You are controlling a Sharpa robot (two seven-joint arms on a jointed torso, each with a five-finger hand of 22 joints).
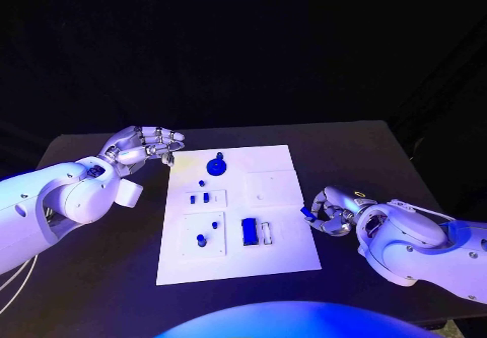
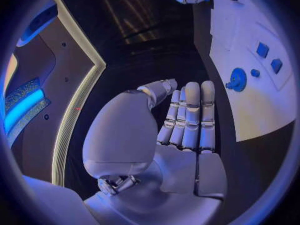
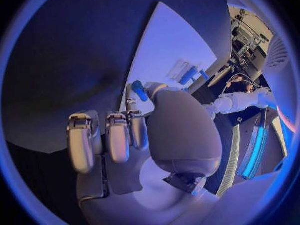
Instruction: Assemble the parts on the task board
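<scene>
Two hands off the task board [image 1: 274, 243] — left hand [image 1: 142, 146] spread, empty; right hand [image 1: 330, 211] pinching a small blue part [image 1: 307, 211].

The task board [image 1: 284, 253] is white, and the table [image 1: 365, 151] under it is black. The parts are blue: a round part [image 1: 215, 167], a rectangular block [image 1: 248, 232]. Both hands are silver.

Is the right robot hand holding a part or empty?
Holding: the right robot hand pinches a small blue part beside the task board.
</scene>
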